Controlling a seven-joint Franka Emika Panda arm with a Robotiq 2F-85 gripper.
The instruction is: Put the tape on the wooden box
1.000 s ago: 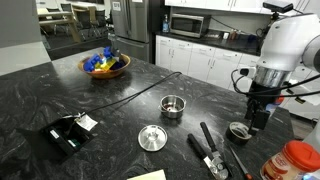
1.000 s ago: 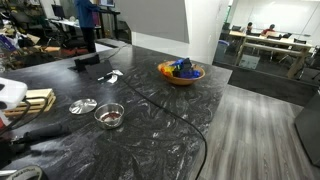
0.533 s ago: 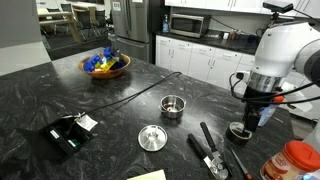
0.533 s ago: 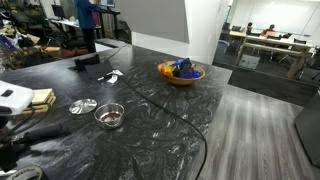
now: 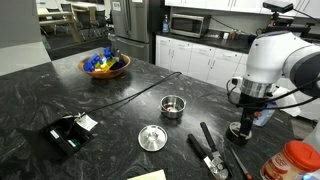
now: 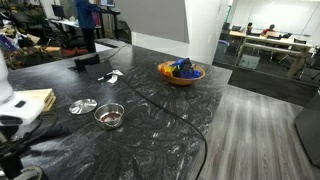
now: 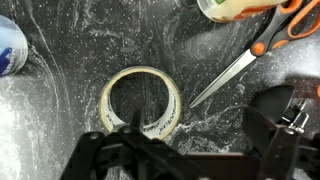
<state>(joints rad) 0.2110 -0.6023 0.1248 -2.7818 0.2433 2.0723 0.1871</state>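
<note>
Lying just beside the tape, scissors point toward it.

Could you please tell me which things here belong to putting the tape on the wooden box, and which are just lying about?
For the job:
tape
wooden box
gripper, hovering over the tape

Just lying about:
steel cup
lid
bowl
scissors
cable
</note>
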